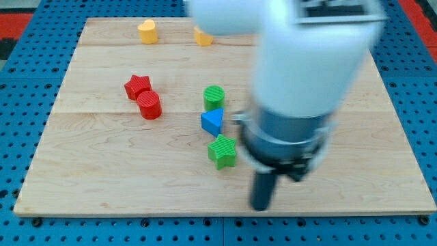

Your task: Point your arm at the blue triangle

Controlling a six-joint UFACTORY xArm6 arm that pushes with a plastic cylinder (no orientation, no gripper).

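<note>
Now | my tip (261, 207) | below-right of blue triangle (213, 122), apart

arm (307, 61): white, blurred | collar: grey-black | my tip (261, 206): dark rod

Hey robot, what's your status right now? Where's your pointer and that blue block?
My tip down near board's bottom edge. Blue triangle up-left of it, untouched. Green star sits between, green cylinder just above the triangle.

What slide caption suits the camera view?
My tip sits toward the view's bottom right of the blue triangle, beyond green star.
</note>
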